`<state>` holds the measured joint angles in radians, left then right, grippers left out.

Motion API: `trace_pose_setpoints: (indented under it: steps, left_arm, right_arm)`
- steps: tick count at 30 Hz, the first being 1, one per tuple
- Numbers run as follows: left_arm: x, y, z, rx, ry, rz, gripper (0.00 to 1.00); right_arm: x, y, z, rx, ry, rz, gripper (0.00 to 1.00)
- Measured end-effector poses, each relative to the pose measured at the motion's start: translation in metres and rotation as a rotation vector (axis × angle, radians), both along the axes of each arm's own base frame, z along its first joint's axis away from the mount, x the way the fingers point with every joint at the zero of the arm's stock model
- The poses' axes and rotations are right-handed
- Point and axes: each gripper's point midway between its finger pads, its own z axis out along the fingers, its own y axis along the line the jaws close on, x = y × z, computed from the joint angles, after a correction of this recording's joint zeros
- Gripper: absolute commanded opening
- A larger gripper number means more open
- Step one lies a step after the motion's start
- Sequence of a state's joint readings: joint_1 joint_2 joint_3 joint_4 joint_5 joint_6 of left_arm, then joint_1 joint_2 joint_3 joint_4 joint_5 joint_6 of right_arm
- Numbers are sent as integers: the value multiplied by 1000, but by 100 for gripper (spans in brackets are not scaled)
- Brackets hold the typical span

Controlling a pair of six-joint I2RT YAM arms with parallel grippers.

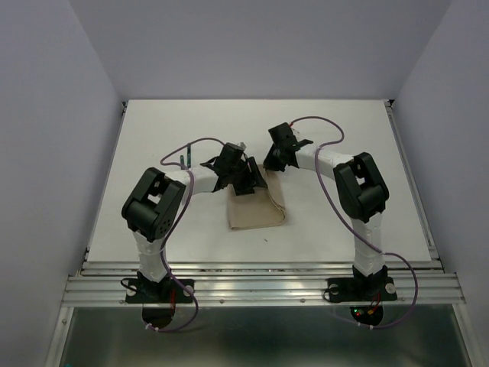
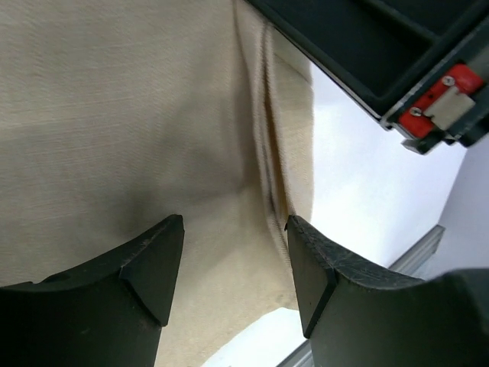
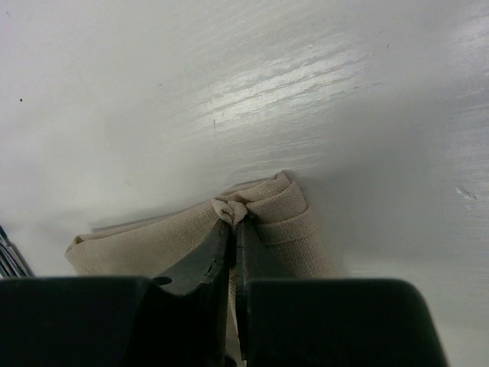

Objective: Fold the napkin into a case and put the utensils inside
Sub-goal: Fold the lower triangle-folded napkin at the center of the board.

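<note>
- Nearest the arm bases, the napkin [image 1: 256,212] lies on the surface [image 1: 344,130] folded into a broad, nearly square rectangle. Its near end stops short of the metal rail [image 1: 260,281].
- The left end effector [image 2: 235,233] is low over the cloth's layered side edge. Its jaws are well apart and it holds nothing.
- The right end effector [image 3: 235,224] is at the napkin's far end. Its jaws are closed tight on a bunched, rolled corner of the cloth.
- Judgement: the fold is being set. The pinched corner should be laid down square with the layers below, and the crease pressed flat before release, so the pocket mouth does not spring open.
- Risk: a bunched corner tends to drag the top layer askew when it is let go.
- The utensils [image 1: 183,160] appear as a thin dark piece to the left, apart from the cloth. Detail is too small to confirm.
- Bare surface lies left, right and beyond the cloth. Walls enclose the left, right and far sides.
</note>
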<state>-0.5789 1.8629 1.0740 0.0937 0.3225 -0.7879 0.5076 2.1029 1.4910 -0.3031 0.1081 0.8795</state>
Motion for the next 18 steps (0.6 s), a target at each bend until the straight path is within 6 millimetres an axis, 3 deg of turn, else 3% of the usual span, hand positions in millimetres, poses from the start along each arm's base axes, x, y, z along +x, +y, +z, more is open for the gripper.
trace_pose_setpoints:
  steps: [7,11,18]
  left_arm:
    - [-5,-21,11,-87,13,-15,63]
    - [-7,-28,9,-115,29,-19,52]
    - [-9,-32,6,-127,55,-9,54]
  right_arm:
    - [1,-1,0,-3,-3,-3,1]
    - [0,0,0,-4,-3,-3,1]
    - [0,0,0,-11,-7,-5,1]
